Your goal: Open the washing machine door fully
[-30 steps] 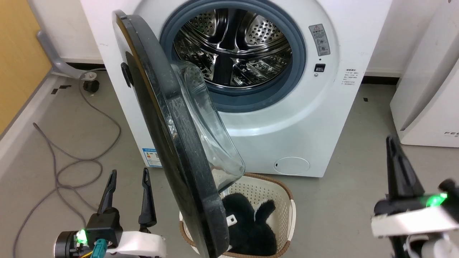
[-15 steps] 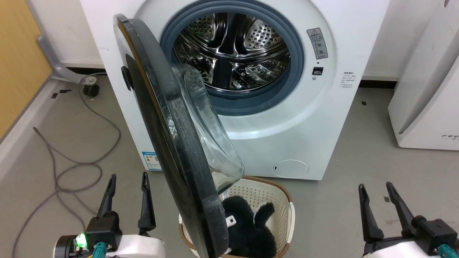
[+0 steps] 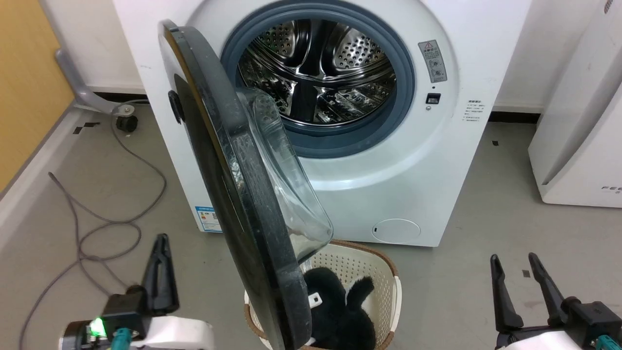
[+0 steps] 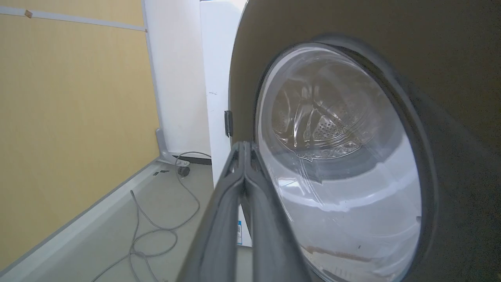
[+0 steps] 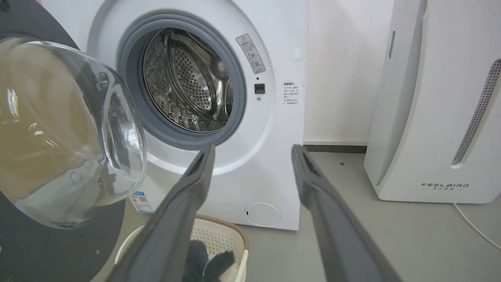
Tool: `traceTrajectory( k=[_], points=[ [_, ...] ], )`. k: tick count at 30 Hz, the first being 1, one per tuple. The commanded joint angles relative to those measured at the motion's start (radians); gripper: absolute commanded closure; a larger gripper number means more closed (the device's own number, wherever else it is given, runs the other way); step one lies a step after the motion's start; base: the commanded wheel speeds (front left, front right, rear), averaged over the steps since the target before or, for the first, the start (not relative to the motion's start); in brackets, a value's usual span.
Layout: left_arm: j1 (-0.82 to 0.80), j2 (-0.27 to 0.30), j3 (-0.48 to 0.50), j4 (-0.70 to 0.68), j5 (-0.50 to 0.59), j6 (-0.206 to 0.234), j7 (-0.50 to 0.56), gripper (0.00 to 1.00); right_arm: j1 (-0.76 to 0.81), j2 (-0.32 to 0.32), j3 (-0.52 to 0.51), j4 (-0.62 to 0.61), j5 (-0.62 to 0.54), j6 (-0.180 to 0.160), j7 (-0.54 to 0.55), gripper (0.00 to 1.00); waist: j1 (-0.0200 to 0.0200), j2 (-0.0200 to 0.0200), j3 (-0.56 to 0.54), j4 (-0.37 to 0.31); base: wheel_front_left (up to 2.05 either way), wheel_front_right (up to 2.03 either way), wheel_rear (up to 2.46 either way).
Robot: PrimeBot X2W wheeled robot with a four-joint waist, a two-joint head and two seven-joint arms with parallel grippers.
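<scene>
Left gripper [image 3: 162, 240] pinched fully shut, fingers flat against each other with nothing between them, just left of the washing machine door [image 3: 233, 194], on its glossy black outer side and apart from it. Right gripper [image 3: 514, 260] spread wide and empty, well to the right of the door, fingers pointing toward the machine front. Door swung out on its left-hand hinge, standing about square to the front, nearly edge-on in the head view, with the clear glass bowl bulging from its inner side. Behind the door, the washing machine [image 3: 437, 160], drum mouth uncovered, grey gasket and perforated steel in plain sight. Directly beneath the door's lower edge, a cream laundry basket [image 3: 394, 287] with something black and furry [image 3: 340, 311] inside. Left of the door, a grey cable [image 3: 146, 170] looped across the floor. Far to the right of the door, a white slanted appliance [image 3: 583, 146].
</scene>
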Motion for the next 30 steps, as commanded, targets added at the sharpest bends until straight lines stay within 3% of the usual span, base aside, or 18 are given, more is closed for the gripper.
traceTrajectory(
  k=[1,10,18,30],
  points=[
    [-0.011,0.003,0.015,-0.016,0.007,-0.002,-0.005,1.00,0.021,0.005,0.001,-0.006,-0.005,0.001,-0.004,0.00,0.0000,0.0000,-0.001,0.003,0.00,0.00,0.00],
    [-0.075,0.010,0.050,-0.153,0.017,-0.009,-0.005,1.00,0.024,0.005,-0.006,-0.016,-0.004,0.001,-0.004,0.00,0.0000,0.0000,0.003,0.010,0.00,0.00,0.00],
    [-0.127,0.008,0.015,-0.283,0.027,-0.028,-0.005,1.00,0.026,0.005,-0.001,-0.020,-0.019,0.001,-0.004,0.00,0.0000,0.0000,0.005,0.004,0.00,0.00,0.00],
    [-0.162,0.003,-0.146,-0.374,0.003,-0.077,-0.005,1.00,0.025,0.005,-0.020,-0.067,-0.020,0.001,-0.004,0.00,0.0000,0.0000,0.000,-0.001,0.00,0.00,0.00]
  ],
)
